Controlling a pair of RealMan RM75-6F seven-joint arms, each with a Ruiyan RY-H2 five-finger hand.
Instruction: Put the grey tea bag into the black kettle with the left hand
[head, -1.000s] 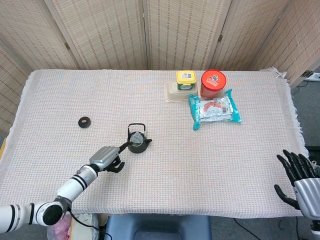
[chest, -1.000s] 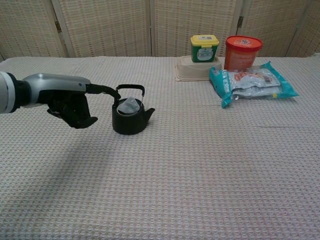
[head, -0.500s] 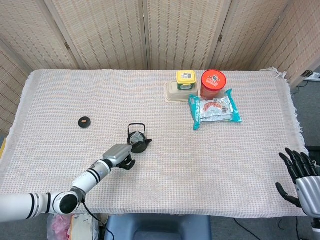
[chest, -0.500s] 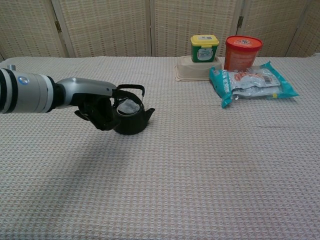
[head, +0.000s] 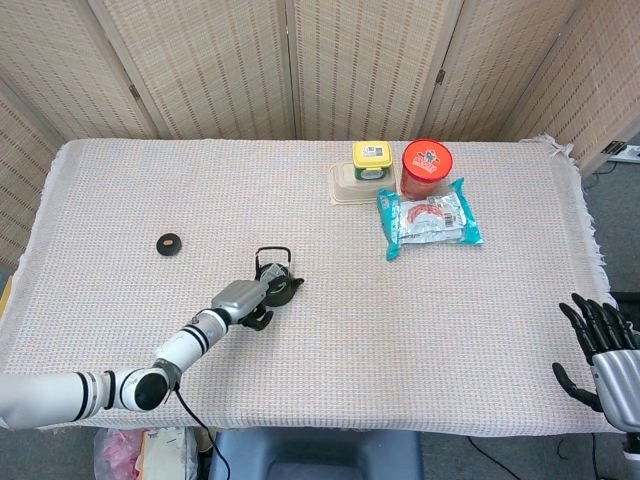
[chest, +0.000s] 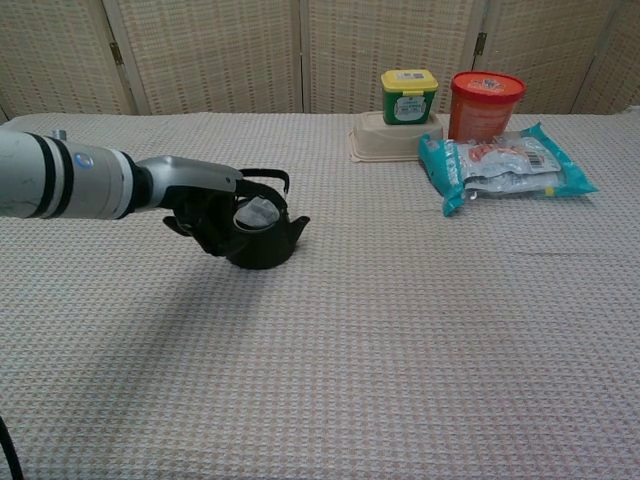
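The grey tea bag (chest: 259, 211) sits in the black kettle's (chest: 266, 243) open mouth, its axis unclear; the spout points right. The left hand (chest: 208, 213) reaches over the rim, fingers curled, grip unclear. The right hand (head: 603, 346) is spread, empty.

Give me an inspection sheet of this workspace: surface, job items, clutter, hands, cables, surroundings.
Surface: table under a pale woven cloth.
Job items: black kettle upright, lid off; grey tea bag sits in its opening.
Clutter: small black lid lying apart at left; yellow-lidded jar on a beige container; red tub; teal packet.
Hands: left hand at the kettle's near side, fingers curled, touching it; grip unclear. Right hand off the table's right edge, fingers apart, holding nothing.
Cables: one dark cable under the left arm.
Surroundings: woven folding screens behind.
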